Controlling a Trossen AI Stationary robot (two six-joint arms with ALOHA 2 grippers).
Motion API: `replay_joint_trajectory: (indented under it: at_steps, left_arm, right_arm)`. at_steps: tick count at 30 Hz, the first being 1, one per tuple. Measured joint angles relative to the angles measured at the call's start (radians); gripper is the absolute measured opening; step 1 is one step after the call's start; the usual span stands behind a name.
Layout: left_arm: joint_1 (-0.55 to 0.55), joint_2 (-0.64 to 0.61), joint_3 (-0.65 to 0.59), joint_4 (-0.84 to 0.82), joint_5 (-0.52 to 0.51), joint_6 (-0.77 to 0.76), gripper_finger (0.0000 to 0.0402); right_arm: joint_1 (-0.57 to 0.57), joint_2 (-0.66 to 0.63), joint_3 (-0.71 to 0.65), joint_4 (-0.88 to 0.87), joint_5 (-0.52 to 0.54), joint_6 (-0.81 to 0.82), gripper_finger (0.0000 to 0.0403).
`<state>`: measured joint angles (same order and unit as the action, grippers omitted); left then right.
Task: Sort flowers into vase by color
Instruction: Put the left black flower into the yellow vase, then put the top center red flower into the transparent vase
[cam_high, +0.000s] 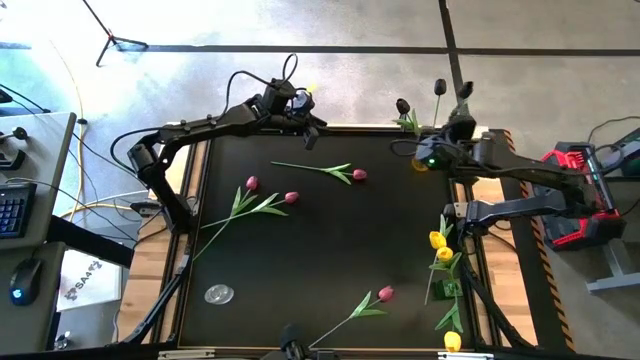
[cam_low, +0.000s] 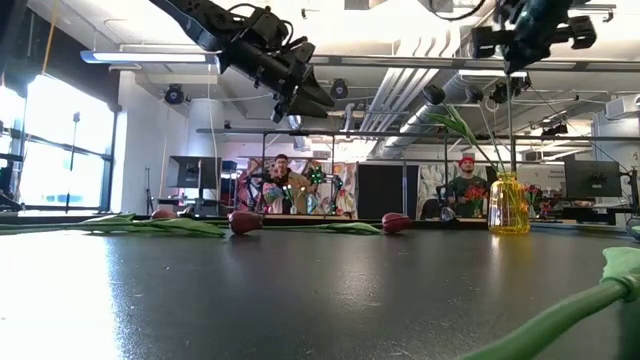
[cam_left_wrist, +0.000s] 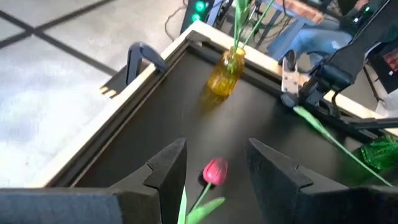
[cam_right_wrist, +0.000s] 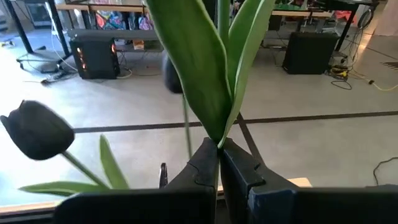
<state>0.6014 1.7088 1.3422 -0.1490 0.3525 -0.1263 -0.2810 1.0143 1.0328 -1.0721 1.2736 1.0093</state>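
High view shows my right gripper (cam_high: 447, 140) clenched on a dark tulip's stem (cam_right_wrist: 219, 37) above the yellow vase (cam_low: 509, 204), so I judge insertion needs a straight lowering, while my left gripper (cam_high: 308, 128) hangs open.

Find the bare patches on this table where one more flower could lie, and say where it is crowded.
Free: the table's middle, between the pink pair and the yellow flowers; also between the clear glass vase and the near pink flower. Crowded: the right edge and the vase corner.
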Motion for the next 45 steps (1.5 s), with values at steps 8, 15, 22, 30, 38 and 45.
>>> replay_joint_trajectory:
  at_steps: [8,15,22,30,38,45]
  left_arm:
    - [0.000,0.000,0.000,-0.108,-0.001,-0.001,0.0154]
    - [-0.002,0.000,0.000,-0.169,-0.001,-0.001,0.0154]
    - [-0.002,0.000,0.000,-0.217,-0.001,-0.001,0.0154]
    - [-0.003,0.000,0.000,-0.339,-0.046,0.015,0.0154]
    - [-0.051,-0.076,-0.024,-0.425,-0.151,-0.057,0.0154]
    - [-0.145,-0.271,-0.181,-0.424,-0.262,-0.193,0.0154]
  right_arm:
    - [-0.014,0.080,0.000,-0.003,-0.036,0.067,0.0012]
    - [-0.038,0.070,0.000,-0.004,-0.105,0.066,0.0077]
    - [-0.034,0.043,0.000,0.009,-0.156,0.066,0.0152]
    - [0.030,-0.049,0.000,0.077,-0.157,0.046,0.0169]
    - [0.156,-0.130,0.000,0.186,-0.171,-0.072,0.0169]
    - [0.286,-0.181,0.000,0.273,-0.218,-0.144,0.0169]
